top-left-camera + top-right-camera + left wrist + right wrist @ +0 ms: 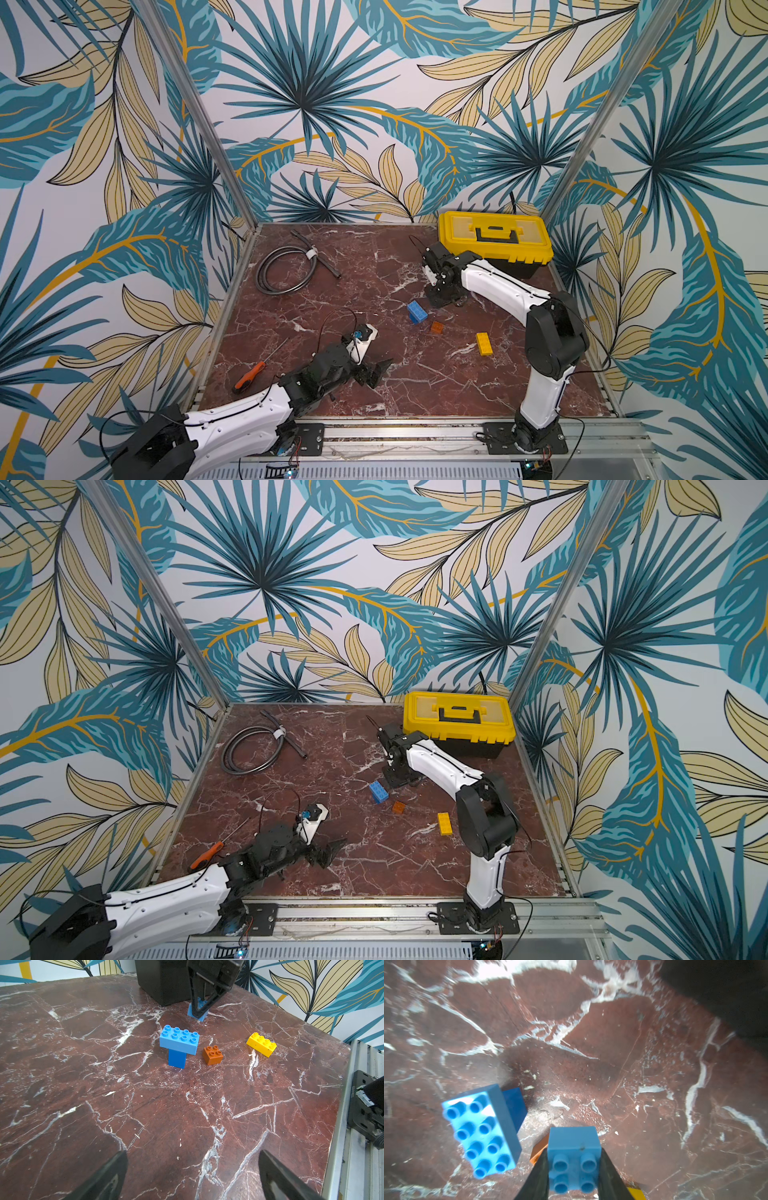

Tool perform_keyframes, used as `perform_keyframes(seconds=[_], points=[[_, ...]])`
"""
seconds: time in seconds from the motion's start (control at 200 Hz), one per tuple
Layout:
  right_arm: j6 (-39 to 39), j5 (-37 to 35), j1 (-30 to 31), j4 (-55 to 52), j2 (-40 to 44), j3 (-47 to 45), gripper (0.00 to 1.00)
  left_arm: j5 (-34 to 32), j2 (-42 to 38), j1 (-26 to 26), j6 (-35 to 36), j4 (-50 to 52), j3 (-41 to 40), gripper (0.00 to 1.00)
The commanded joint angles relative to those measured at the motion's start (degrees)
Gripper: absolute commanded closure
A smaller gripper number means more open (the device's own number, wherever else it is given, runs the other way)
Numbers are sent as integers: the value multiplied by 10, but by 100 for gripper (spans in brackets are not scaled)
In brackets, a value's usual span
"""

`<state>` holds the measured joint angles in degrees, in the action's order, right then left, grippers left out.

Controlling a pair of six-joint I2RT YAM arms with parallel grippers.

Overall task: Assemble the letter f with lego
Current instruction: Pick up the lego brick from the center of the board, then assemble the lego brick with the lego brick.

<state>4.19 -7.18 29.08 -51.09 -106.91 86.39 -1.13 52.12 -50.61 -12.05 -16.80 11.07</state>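
And here the right gripper [574,1154] is clamping the small light-blue square studded brick [574,1167], its two black fingers [538,1174] pressing on opposite sides, studs facing up. In the left wrist view the right gripper [199,1008] is pointing straight down and the brick is poking out below the fingertips, held clear above the red-brown marble-patterned table [83,1084]. All this is happening just in front of the yellow-and-black plastic toolbox [494,239], which is sitting at the table's far right corner.

Near the gripper, toward the table's middle, the partial letter is standing upright. The long light-blue studded brick [178,1040] is sitting across the top of the dark-blue square brick [177,1059] and overhanging it. Both top views are showing that stack [417,311] [378,791].

The orange square studded brick [213,1055] is lying loose just beside the stack, not touching it, studs up. The long yellow studded brick [261,1044] is lying flat further toward the right arm's base, apart from the orange one.

The left gripper [192,1152] is lying low at the front left of the table, jaws spread wide with nothing between them, well apart from every brick. The orange-handled screwdriver [249,376] is lying beside that arm, and the coiled grey hose [286,266] is lying at the far left.
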Motion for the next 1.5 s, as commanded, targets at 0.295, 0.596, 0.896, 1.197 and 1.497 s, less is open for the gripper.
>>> perform_keyframes(seconds=[0.295,0.596,0.896,1.197,1.497], points=[[-53,36,30,-36,21,27,68,-19,-54,-3,47,-13,-12,0],[-79,72,48,-30,16,31,68,-19,-64,-3,64,-12,-8,1],[-94,72,56,-36,-5,42,69,-19,-63,-3,78,-13,-7,1],[-96,72,62,-38,-27,46,69,-19,-69,-3,86,-13,-9,1],[-102,66,66,-49,-44,58,69,-19,-63,-2,85,-13,-8,1]])
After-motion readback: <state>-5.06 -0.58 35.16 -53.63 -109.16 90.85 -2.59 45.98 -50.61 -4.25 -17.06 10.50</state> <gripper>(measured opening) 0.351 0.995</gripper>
